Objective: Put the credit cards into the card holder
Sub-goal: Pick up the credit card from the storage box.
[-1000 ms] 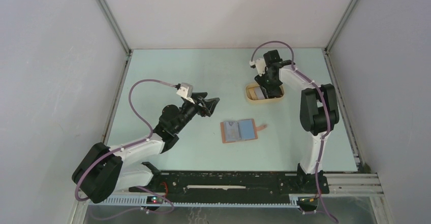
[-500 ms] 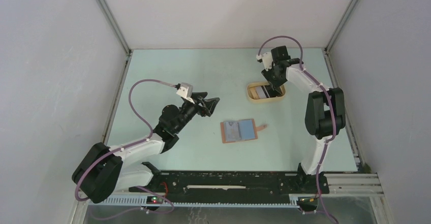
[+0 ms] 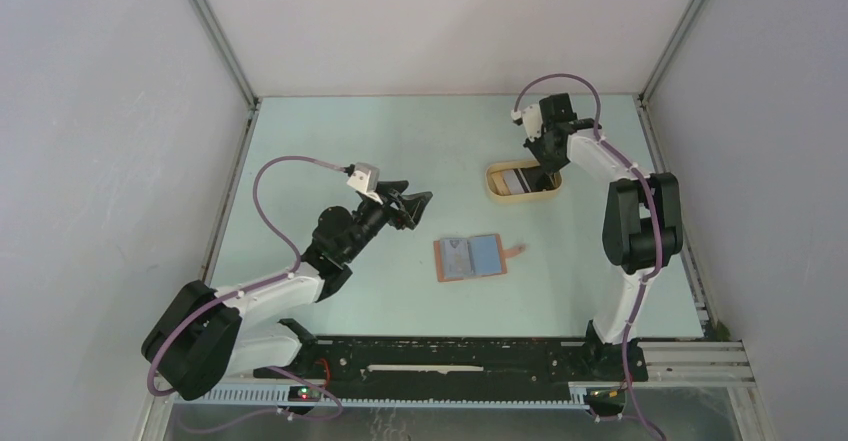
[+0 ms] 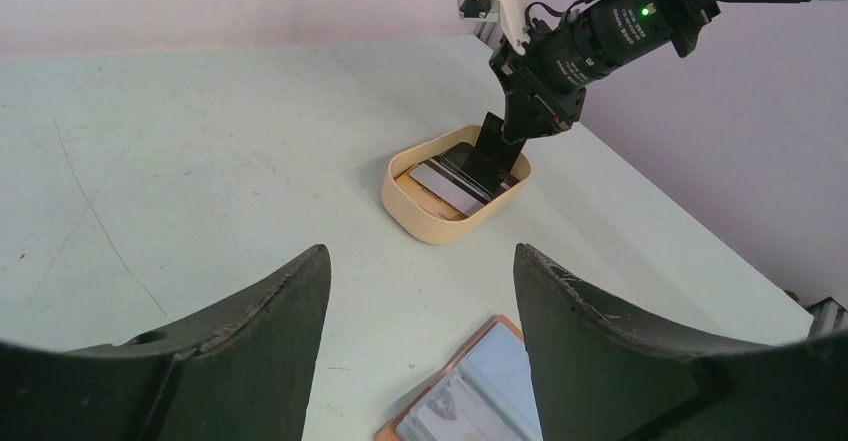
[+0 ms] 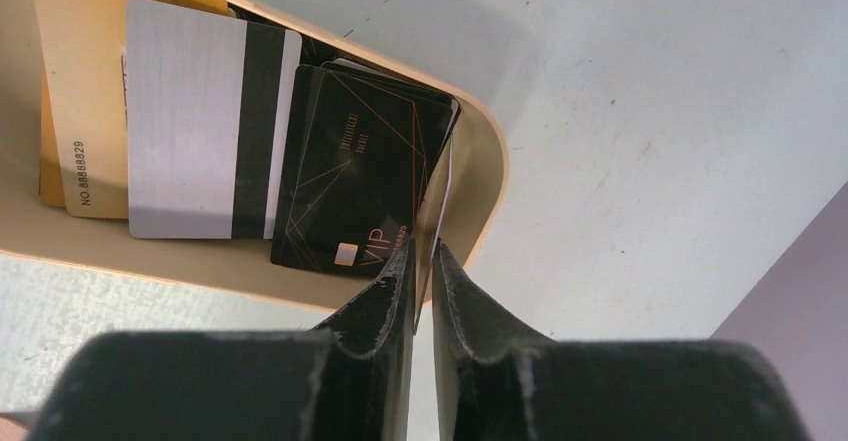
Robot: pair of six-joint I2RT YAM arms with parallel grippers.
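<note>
R tool [image 5: 424,261] shifted right, shut | wrist: pinches card [image 4: 492,147] | top: hidden

A tan oval tray [image 3: 489,183] with a raised rim sits on the pale green worktop [image 3: 350,131], right of centre and toward the top of the overhead frame. Plain grey walls [image 3: 100,111] enclose the worktop on three sides, with metal posts [image 3: 215,33] in the rear corners. A black rail [image 3: 480,351] runs along the bottom edge.
</note>
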